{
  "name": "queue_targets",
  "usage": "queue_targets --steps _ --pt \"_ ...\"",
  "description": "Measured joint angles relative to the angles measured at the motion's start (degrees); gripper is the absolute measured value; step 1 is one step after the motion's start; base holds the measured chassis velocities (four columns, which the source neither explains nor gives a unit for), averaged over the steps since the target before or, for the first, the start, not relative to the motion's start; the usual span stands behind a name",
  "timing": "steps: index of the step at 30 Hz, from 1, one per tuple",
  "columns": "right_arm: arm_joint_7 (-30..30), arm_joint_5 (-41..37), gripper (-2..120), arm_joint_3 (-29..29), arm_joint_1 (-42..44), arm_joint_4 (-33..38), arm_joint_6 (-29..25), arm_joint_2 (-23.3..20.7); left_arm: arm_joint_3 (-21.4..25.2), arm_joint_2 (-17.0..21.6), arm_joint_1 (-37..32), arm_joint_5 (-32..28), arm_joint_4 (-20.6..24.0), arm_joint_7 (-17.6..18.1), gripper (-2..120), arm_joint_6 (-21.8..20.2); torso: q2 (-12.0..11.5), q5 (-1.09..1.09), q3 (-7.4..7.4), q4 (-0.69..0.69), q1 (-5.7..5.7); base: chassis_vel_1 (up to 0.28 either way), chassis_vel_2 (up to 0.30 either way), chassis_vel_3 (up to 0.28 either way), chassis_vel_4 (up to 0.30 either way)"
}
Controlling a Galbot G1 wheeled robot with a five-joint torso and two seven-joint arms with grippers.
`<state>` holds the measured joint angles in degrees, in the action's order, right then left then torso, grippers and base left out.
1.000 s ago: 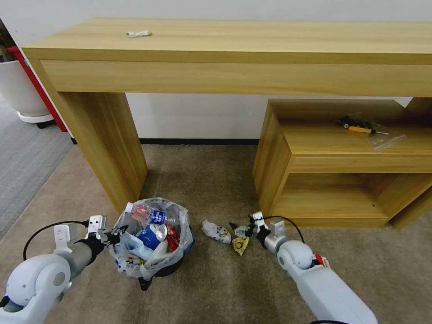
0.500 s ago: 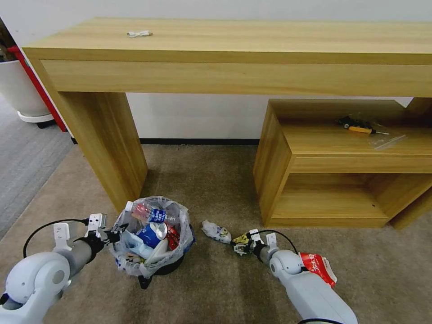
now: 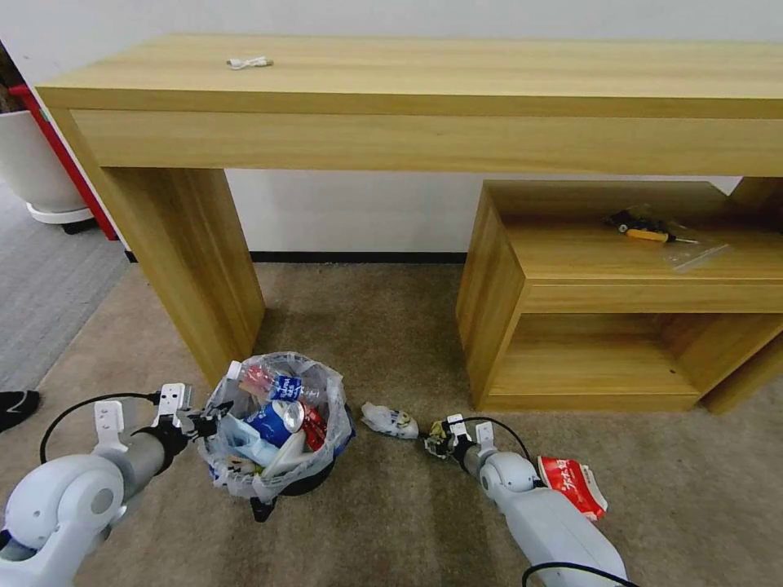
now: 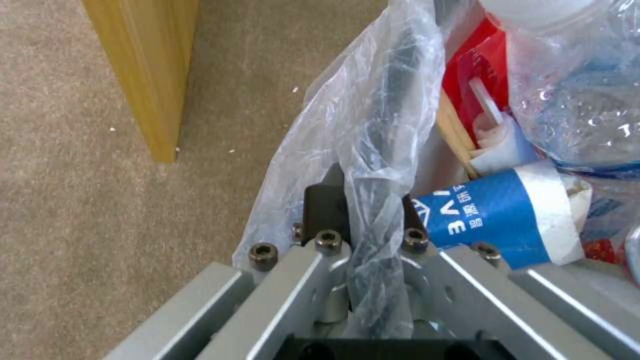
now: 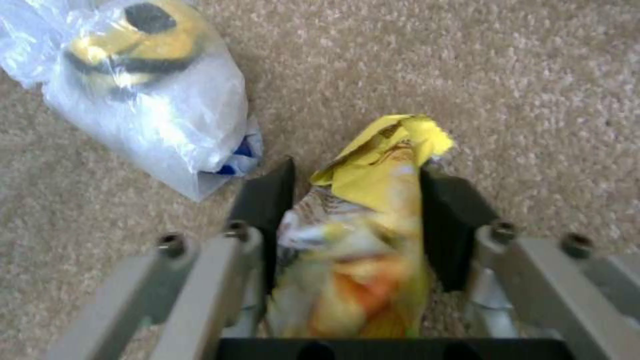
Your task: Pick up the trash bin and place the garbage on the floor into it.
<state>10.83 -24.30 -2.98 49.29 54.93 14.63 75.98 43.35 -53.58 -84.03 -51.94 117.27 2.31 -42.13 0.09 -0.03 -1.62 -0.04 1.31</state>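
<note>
The trash bin (image 3: 281, 481) stands on the beige floor (image 3: 391, 342), stuffed with a can, a cup (image 4: 493, 215) and a bottle (image 4: 573, 110). My left gripper (image 3: 208, 424) is shut on the bin's bag-covered rim (image 4: 393, 100). My right gripper (image 3: 436, 436) is low on the carpet to the bin's right, closing on a crumpled yellow wrapper (image 5: 373, 195) that fills the gap between its fingers (image 5: 267, 200). A white plastic-wrapped piece of garbage (image 3: 390, 420) lies between bin and wrapper. A red wrapper (image 3: 571, 485) lies beside my right forearm.
A wooden desk leg (image 3: 188, 269) rises just behind the bin. A low wooden shelf (image 3: 506, 277) stands at the right, with a screwdriver (image 3: 652, 235) on it. Grey carpet (image 3: 41, 285), a white planter (image 3: 33, 171) and a dark shoe (image 3: 16, 401) are at the left.
My right gripper came down and nearer, onto the yellow wrapper, which now sits between its fingers; the red wrapper came into view. The left gripper kept hold of the bin.
</note>
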Motion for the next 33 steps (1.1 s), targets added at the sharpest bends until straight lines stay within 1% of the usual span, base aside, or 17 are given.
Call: queue_targets --steps 1,3,5,7,8,10,11,12,17,20,21,24,25,28,29,32,33 --pt "0.0 0.0 38 0.0 0.0 0.0 0.0 0.0 0.0 0.0 0.0 0.0 0.0 0.0 0 0.0 0.0 0.00 0.00 0.00 0.00 0.000 0.000 0.000 0.000" --pt "-0.2 0.5 27 -0.1 0.6 0.6 -0.3 -0.1 -0.1 -0.4 0.0 0.1 0.3 0.1 0 0.0 0.0 0.05 0.00 0.01 0.00 0.000 0.000 0.000 0.000" --pt "-0.2 0.8 23 -0.1 0.8 0.9 -0.5 -0.2 -0.2 -0.4 0.0 0.1 0.3 0.1 0 0.0 0.0 0.04 -0.01 0.02 0.00 0.000 0.000 0.000 0.000" --pt "-0.3 1.7 12 -0.3 1.6 2.2 -1.0 -0.6 -0.3 -0.6 -0.2 0.3 0.6 0.1 0 0.0 0.0 0.07 -0.02 0.03 0.00 0.000 0.000 0.000 0.000" --pt "-0.3 1.7 12 -0.3 1.6 2.2 -1.0 -0.6 -0.3 -0.6 -0.2 0.3 0.6 0.1 0 0.0 0.0 0.07 -0.02 0.03 0.00 0.000 0.000 0.000 0.000" --pt "-0.5 1.8 2 -0.6 2.2 4.0 -1.1 -1.3 -0.4 -0.8 -0.2 0.5 0.9 0.1 0 0.0 0.0 0.08 -0.03 0.03 0.00 0.000 0.000 0.000 0.000" --pt "-0.6 1.6 0 -0.9 2.6 5.9 -1.1 -2.0 -0.5 -1.0 -0.3 0.6 1.1 0.1 0 0.0 0.0 0.06 -0.03 0.02 0.00 0.000 0.000 0.000 0.000" --pt "-0.6 1.6 0 -0.9 2.6 5.9 -1.1 -2.0 -0.5 -1.0 -0.3 0.6 1.1 0.1 0 0.0 0.0 0.06 -0.03 0.02 0.00 0.000 0.000 0.000 0.000" --pt "-0.9 0.3 0 -2.4 4.5 13.6 -0.7 -4.5 -0.6 -1.6 -0.5 0.9 1.8 0.1 0 0.0 0.0 0.06 -0.02 -0.01 0.01 0.000 0.000 0.000 0.000" --pt "-1.0 -2.0 0 -4.7 6.3 22.3 0.6 -6.9 -0.8 -2.0 -0.8 1.4 2.3 0.2 0 0.0 0.0 0.05 -0.02 -0.01 0.01 0.000 0.000 0.000 0.000" --pt "-1.0 -2.0 0 -4.7 6.3 22.3 0.6 -6.9 -0.8 -2.0 -0.8 1.4 2.3 0.2 0 0.0 0.0 0.05 -0.02 -0.01 0.01 0.000 0.000 0.000 0.000" --pt "0.3 -4.3 0 -6.8 6.9 31.0 1.1 -9.6 -1.4 -2.1 -1.0 1.8 3.0 0.9 0 0.0 0.0 0.04 -0.01 -0.01 0.01 0.000 0.000 0.000 0.000" --pt "0.3 -4.3 0 -6.8 6.9 31.0 1.1 -9.6 -1.4 -2.1 -1.0 1.8 3.0 0.9 0 0.0 0.0 0.04 -0.01 -0.01 0.01 0.000 0.000 0.000 0.000" --pt "4.5 -6.9 0 -7.6 5.8 40.2 1.7 -13.5 -2.1 -1.8 -1.3 2.5 3.8 1.2 0 0.0 0.0 0.04 0.00 0.00 0.00 0.000 0.000 0.000 0.000" --pt "4.5 -6.9 0 -7.6 5.8 40.2 1.7 -13.5 -2.1 -1.8 -1.3 2.5 3.8 1.2 0 0.0 0.0 0.04 0.00 0.00 0.00 0.000 0.000 0.000 0.000" --pt "10.2 -9.4 0 -6.2 3.1 47.9 3.0 -17.0 -3.2 -0.9 -1.5 3.2 4.6 1.2 0 0.0 0.0 0.03 -0.01 0.00 0.00 0.000 0.000 0.000 0.000" --pt "10.2 -9.4 0 -6.2 3.1 47.9 3.0 -17.0 -3.2 -0.9 -1.5 3.2 4.6 1.2 0 0.0 0.0 0.03 -0.01 0.00 0.00 0.000 0.000 0.000 0.000"
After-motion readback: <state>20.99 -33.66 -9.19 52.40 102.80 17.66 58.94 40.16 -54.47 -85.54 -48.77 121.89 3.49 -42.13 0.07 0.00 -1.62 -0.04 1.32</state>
